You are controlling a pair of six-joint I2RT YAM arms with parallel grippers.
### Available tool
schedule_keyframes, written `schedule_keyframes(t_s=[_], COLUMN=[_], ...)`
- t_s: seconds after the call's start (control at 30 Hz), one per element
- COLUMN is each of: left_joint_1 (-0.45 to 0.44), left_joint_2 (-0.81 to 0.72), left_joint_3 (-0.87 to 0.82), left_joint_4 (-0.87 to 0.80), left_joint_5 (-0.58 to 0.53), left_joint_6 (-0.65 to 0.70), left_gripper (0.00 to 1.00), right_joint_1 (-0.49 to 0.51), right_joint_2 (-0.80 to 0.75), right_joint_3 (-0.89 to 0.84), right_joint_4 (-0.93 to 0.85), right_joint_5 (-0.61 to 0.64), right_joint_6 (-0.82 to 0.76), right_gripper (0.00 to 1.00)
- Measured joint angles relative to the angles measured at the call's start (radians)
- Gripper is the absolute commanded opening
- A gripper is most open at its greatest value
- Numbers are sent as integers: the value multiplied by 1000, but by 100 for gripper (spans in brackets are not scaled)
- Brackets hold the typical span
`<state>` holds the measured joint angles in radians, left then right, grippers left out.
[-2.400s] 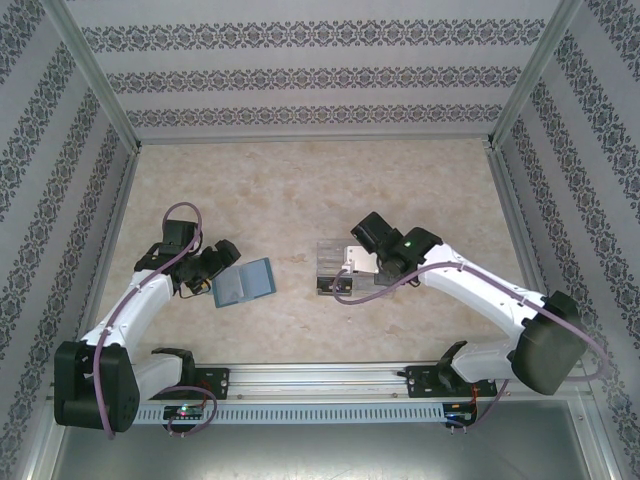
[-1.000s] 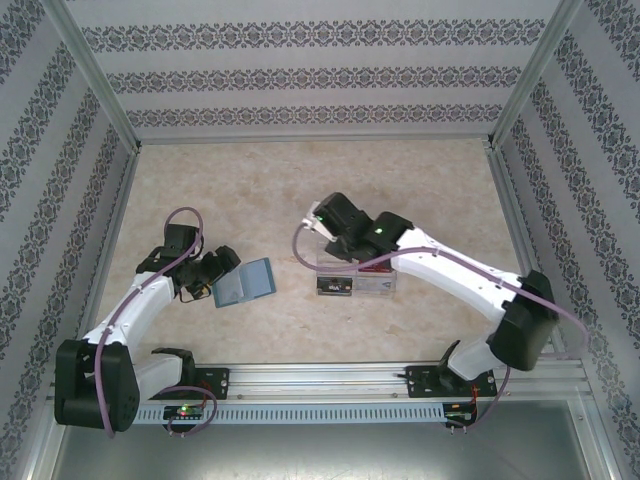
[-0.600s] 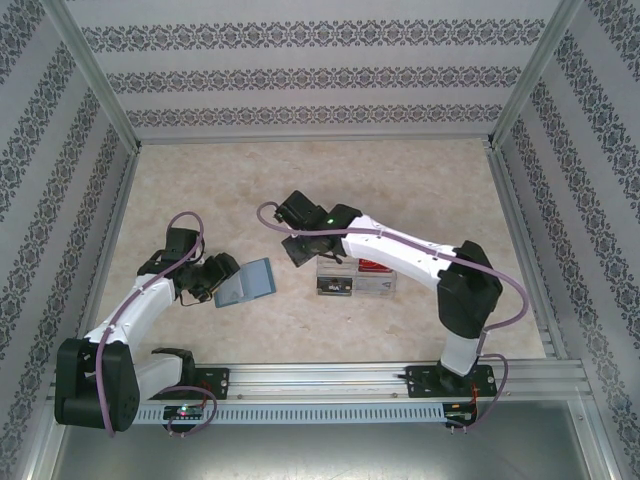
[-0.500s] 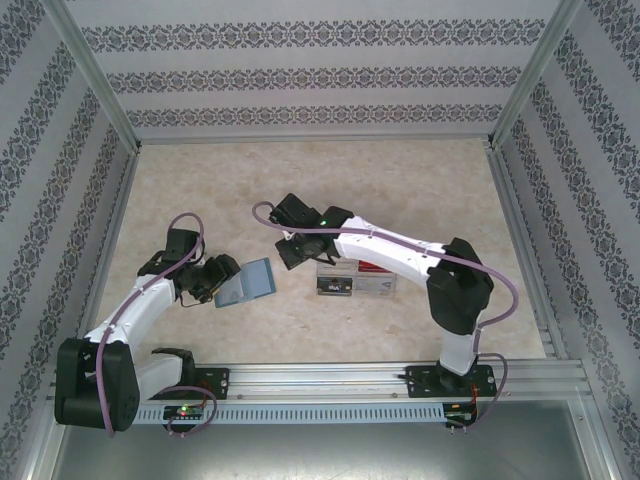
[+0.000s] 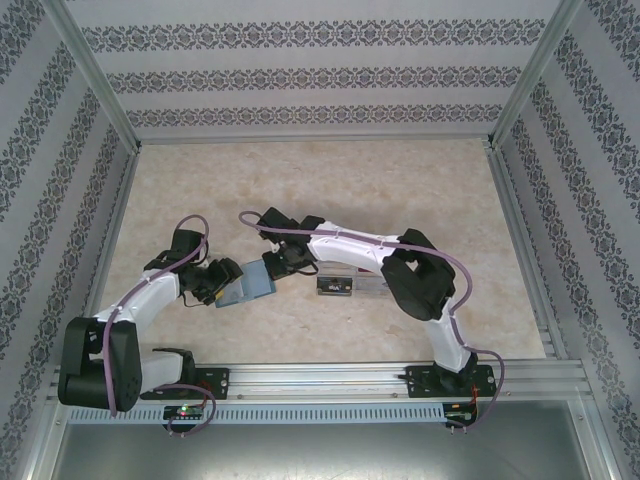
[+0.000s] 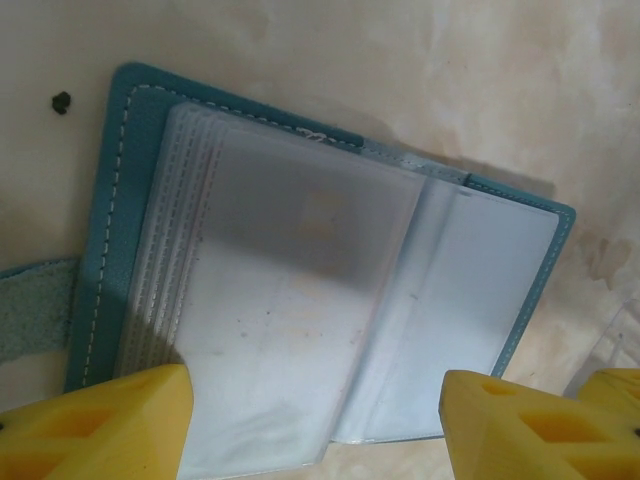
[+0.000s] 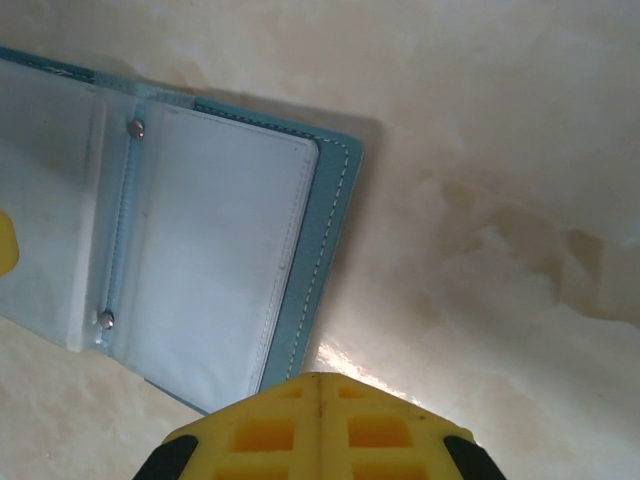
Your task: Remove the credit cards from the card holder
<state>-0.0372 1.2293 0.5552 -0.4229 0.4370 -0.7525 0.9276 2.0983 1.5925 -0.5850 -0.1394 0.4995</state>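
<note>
Swings right tool [image 7: 320,380], clenched and empty, from clear box [image 5: 352,281] to card holder [image 7: 210,260] just ahead. Narrows left tool [image 6: 315,375], fingers apart, around sleeves [image 6: 290,290]. Looks ready for pulling credit cards.

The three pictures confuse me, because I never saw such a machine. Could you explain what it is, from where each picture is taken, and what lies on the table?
These are two robot arms, bolted at the near edge of a table. The wide picture looks down from above and behind them. Each close picture comes from a camera on one wrist; the yellow blocks are that arm's own pincer fingers. On the table a teal card holder lies open, its clear sleeves up, with a clear plastic box to its right. The left pincer stands open over the holder. The right pincer is shut, close to the holder's edge, with nothing in it. Whether cards sit in the sleeves, I cannot tell.
</note>
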Motion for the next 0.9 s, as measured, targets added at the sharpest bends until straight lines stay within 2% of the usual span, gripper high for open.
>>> schedule_keyframes(t_s=[0.53,0.9], left_joint_1=[0,-17], left_joint_2=[16,76], left_joint_3=[0,5], left_joint_4=[16,126], left_joint_5=[5,85], left_joint_6=[1,-5], left_gripper=[67,66], right_joint_1=[6,6], right_joint_2=[86,95], right_joint_3=[23,35], right_joint_4=[9,-2], right_joint_5=[-35,-35], right_joint_6=[30,39], right_gripper=[1,1])
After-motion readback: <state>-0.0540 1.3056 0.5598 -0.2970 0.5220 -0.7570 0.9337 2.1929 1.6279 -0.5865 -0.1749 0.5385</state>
